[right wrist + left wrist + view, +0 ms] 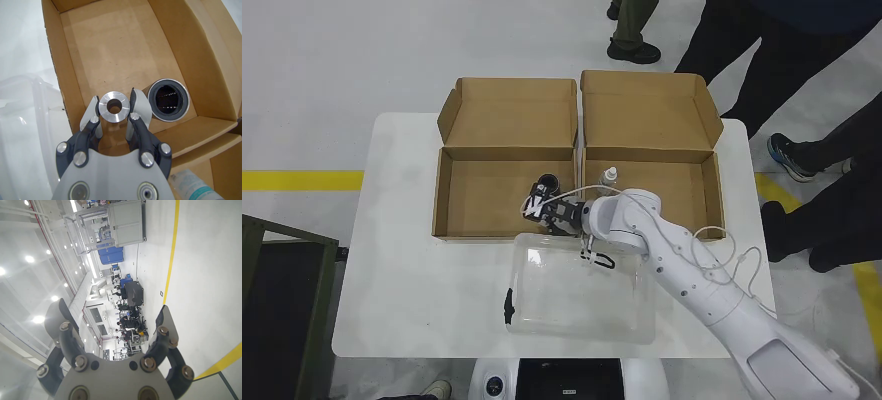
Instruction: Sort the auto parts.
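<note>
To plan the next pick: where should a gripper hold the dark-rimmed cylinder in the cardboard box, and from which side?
Probably across the round outer wall of the dark-rimmed cylinder, behind its rim, coming from the open end facing the right wrist camera. The bore is hollow, and the cardboard box wall stands close on one side.

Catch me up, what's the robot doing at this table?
The right pincer is shut on a silver metal bushing. It holds the bushing over the floor of the left cardboard box, beside a cylindrical bearing lying in that box. The clear bin in front has a small black part at its left wall. The left pincer is open, holds nothing and faces away from the table.
</note>
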You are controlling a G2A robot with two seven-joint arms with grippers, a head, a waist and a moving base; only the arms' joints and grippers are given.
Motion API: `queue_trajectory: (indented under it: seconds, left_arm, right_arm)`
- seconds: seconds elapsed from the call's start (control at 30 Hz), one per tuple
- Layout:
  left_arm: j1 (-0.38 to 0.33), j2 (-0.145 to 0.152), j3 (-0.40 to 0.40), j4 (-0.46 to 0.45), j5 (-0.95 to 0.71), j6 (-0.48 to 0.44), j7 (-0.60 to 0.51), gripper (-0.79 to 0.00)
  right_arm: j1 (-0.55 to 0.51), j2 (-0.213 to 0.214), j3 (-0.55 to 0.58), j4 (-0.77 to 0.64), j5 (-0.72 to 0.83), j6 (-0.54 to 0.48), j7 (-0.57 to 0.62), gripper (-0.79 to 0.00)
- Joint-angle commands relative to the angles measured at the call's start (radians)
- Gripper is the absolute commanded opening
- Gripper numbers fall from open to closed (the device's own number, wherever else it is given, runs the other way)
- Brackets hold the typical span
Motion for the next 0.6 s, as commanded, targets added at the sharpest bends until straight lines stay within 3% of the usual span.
queue_trajectory:
  seconds: [0.0,0.57]
  left_arm:
    - [0.000,0.000,0.000,0.000,0.000,0.000,0.000,0.000]
    - [0.000,0.000,0.000,0.000,0.000,0.000,0.000,0.000]
  right_arm:
    - [-0.003,0.000,0.002,-0.001,-0.002,-0.001,0.003,-0.539]
    - [-0.029,0.002,0.053,-0.078,0.019,0.000,-0.016,-0.514]
